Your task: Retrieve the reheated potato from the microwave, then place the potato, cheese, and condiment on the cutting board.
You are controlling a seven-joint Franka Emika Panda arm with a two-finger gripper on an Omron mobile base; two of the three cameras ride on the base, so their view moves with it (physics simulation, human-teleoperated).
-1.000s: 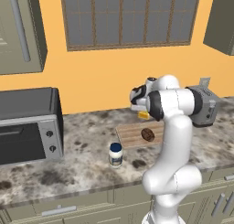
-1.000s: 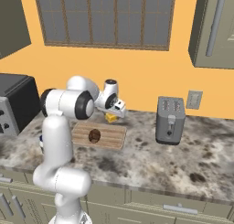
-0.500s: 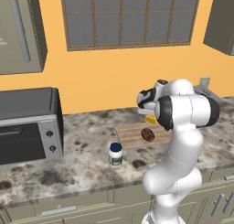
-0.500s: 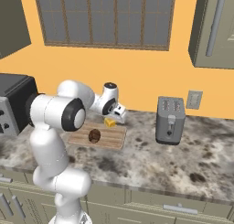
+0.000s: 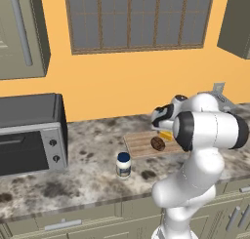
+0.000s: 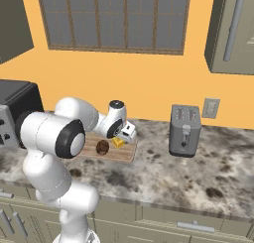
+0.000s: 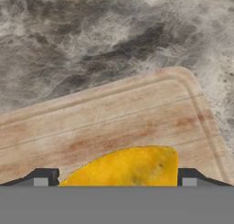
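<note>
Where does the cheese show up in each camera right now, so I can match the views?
Left base view: the cheese is right of centre, over the cutting board, partly behind the arm.
Right base view: the cheese sits left of centre, held in the claw.
Hand view: the cheese is at bottom centre, between the claw's fingertips.
Shared landmark: the cutting board.

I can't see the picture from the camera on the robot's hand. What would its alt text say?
A yellow cheese wedge is held over a light wooden cutting board, between the two dark tips of the gripper at the bottom edge. Beyond the board's rounded corner stretches a mottled grey-brown stone counter.
</note>
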